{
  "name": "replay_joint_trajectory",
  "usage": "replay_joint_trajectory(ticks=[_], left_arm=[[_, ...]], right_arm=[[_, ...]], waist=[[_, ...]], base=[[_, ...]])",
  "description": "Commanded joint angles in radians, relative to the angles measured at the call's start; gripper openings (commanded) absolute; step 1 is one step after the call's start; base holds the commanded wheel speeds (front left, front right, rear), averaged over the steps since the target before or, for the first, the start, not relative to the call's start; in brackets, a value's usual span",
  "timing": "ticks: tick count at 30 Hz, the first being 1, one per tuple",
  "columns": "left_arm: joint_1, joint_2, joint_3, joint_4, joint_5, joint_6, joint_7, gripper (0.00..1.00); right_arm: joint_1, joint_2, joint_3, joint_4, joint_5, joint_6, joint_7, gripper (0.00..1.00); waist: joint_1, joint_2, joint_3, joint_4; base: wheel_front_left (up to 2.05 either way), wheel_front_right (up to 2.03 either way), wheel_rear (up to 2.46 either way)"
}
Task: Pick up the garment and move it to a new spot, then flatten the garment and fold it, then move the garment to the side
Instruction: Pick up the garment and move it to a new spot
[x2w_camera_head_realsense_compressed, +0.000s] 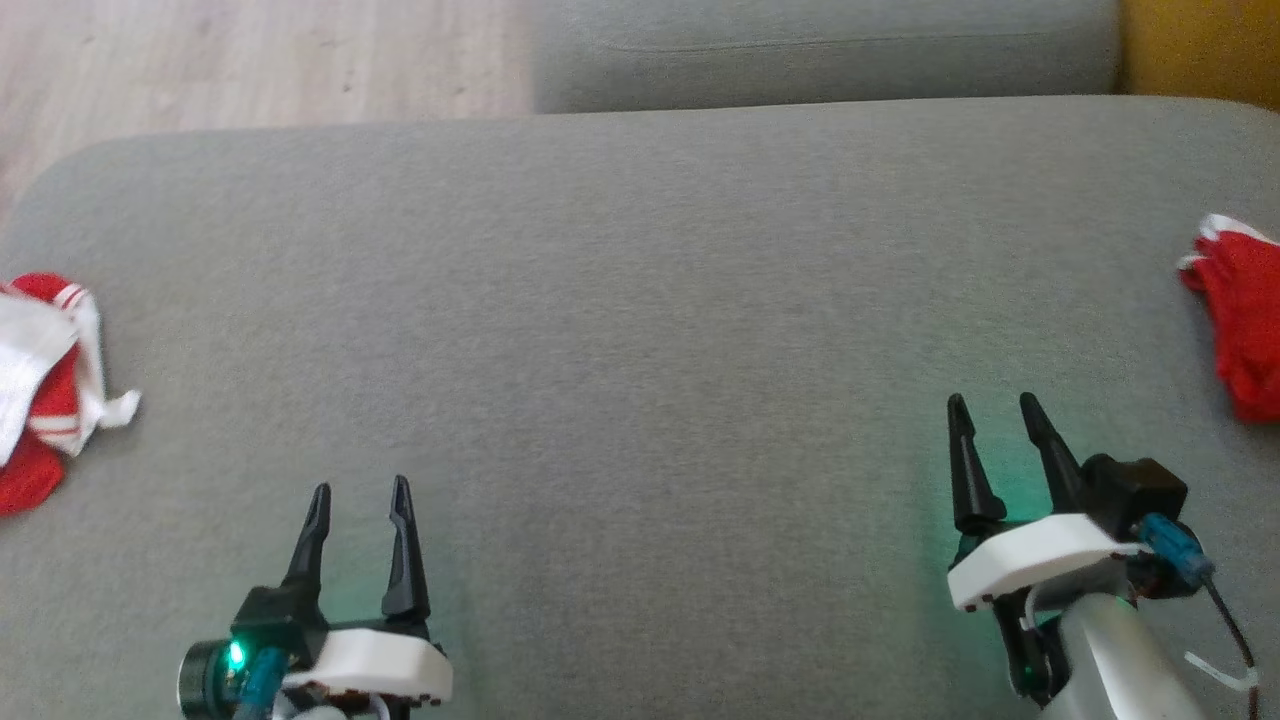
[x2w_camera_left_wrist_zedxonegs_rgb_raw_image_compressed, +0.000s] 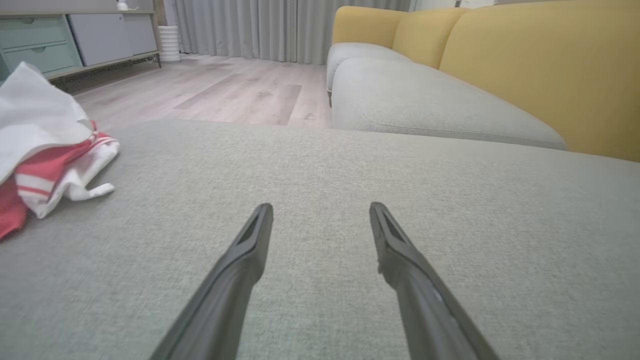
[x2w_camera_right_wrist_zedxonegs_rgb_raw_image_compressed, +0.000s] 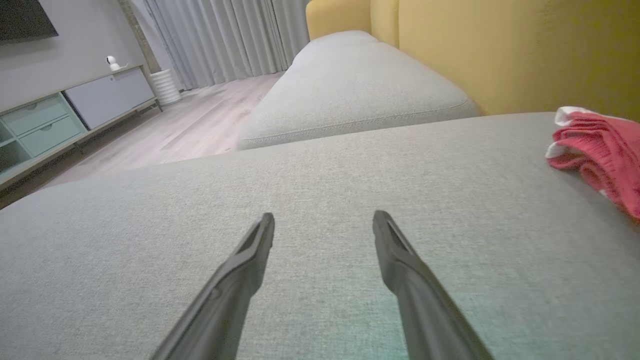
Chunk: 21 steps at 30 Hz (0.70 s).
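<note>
L gripper (x2w_camera_head_realsense_compressed: 360, 483) and R gripper (x2w_camera_head_realsense_compressed: 993, 397) are at the near side of the grey seat (x2w_camera_head_realsense_compressed: 640, 300). Fingers are apart on both and hold nothing. There's a wide stretch of open fabric btwn and ahead of them. Red-and-white garment (x2w_camera_head_realsense_compressed: 45, 380) is bunched at the seat's left edge, well apart from L gripper. Red garment (x2w_camera_head_realsense_compressed: 1240, 330) is at the right edge, near R gripper, not touching. Past the far edge: second grey cushion (x2w_camera_head_realsense_compressed: 820, 50), wood floor (x2w_camera_head_realsense_compressed: 250, 60) to its left, yellow backrest (x2w_camera_head_realsense_compressed: 1200, 45) at far right.

Left garment (x2w_camera_head_realsense_compressed: 45, 380) and right garment (x2w_camera_head_realsense_compressed: 1240, 330) lie at opposite ends of the cushion (x2w_camera_head_realsense_compressed: 640, 260) (well apart).
</note>
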Motion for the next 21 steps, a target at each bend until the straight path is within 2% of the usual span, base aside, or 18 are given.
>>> replay_joint_trajectory(ticks=[1, 13, 17, 21], left_arm=[[-0.033, 0.005, 0.026, -0.03, -0.009, 0.003, -0.005, 1.0], [-0.019, 0.005, 0.028, -0.019, -0.06, 0.024, -0.005, 1.0], [0.005, 0.005, 0.054, -0.009, -0.072, 0.018, -0.005, 1.0], [0.018, 0.005, 0.074, -0.009, -0.096, 0.014, -0.005, 1.0]], right_arm=[[-0.014, 0.003, 0.03, -0.031, -0.001, 0.007, -0.011, 1.0], [-0.026, 0.004, 0.11, -0.028, -0.016, 0.007, -0.011, 1.0], [-0.031, 0.004, 0.142, -0.024, -0.01, 0.007, -0.011, 1.0], [-0.039, 0.004, 0.178, -0.022, 0.001, 0.007, -0.011, 1.0]], waist=[[0.0, -0.0001, 0.012, 0.034], [0.0, -0.0001, 0.049, 0.315], [0.0, -0.0001, 0.051, 0.369], [0.0, -0.0001, 0.058, 0.386]], base=[[0.0, 0.0, 0.0], [0.0, 0.0, 0.0], [0.0, 0.0, 0.0], [0.0, 0.0, 0.0]])
